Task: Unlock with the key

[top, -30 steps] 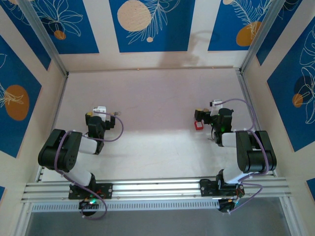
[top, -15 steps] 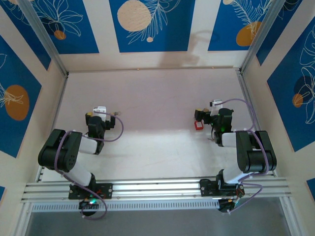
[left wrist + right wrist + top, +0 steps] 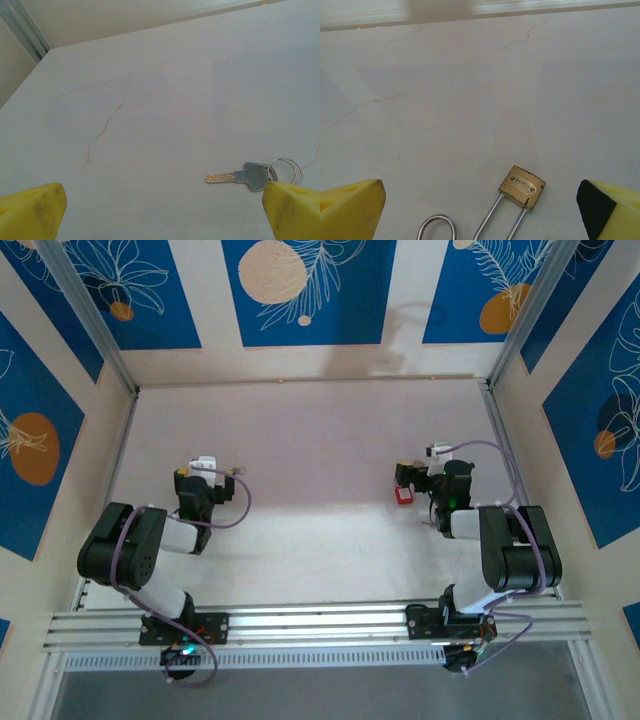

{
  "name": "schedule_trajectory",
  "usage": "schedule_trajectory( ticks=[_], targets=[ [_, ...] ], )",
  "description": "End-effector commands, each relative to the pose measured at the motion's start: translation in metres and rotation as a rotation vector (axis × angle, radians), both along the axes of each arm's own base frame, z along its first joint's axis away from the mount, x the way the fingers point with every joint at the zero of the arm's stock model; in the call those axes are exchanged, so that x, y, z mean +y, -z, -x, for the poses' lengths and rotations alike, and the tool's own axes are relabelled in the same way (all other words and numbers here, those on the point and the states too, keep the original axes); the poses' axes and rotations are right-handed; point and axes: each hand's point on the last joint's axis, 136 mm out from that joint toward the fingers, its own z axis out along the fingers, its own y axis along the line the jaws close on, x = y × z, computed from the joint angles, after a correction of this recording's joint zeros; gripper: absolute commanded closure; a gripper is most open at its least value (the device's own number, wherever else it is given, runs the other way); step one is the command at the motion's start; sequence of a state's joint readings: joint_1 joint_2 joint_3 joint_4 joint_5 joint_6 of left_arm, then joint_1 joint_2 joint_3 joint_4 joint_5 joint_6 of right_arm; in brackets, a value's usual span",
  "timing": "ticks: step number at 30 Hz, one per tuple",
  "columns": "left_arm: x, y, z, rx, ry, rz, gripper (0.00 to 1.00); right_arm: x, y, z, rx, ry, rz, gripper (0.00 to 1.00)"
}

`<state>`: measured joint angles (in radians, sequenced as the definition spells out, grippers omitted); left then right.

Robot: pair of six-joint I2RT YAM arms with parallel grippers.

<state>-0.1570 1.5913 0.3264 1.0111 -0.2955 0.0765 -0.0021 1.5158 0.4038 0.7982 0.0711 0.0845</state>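
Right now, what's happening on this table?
Nothing is gripped yet. The left gripper hangs open over the pale table, with the small silvery metal key on a wire ring lying flat close to one of its yellow fingertips. The right gripper is open too, low over a small brass padlock with a long silver shackle. From above, a red block-shaped padlock sits beside that gripper. Unlocking has not begun.

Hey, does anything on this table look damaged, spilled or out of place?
Nothing is spilled or knocked over. The one oddity: thin brownish crack-like lines run across the table, seen in both wrist views; they may be just surface veining. The key lies flat, and the brass padlock looks intact.
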Motion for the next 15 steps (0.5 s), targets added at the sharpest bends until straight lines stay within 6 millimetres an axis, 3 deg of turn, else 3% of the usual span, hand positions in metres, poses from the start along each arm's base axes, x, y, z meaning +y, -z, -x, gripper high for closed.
schedule_trajectory(
  ticks=[1,15],
  targets=[
    [0.0037,-0.0137,-0.0057,-0.042,-0.011,0.023,0.0,0.0014,-0.004,-0.004,-0.01,-0.007,-0.013,0.01],
    [0.0072,-0.014,-0.006,-0.042,-0.033,0.026,0.0,0.0015,-0.0048,-0.0047,-0.011,-0.007,-0.015,0.01]
  ],
)
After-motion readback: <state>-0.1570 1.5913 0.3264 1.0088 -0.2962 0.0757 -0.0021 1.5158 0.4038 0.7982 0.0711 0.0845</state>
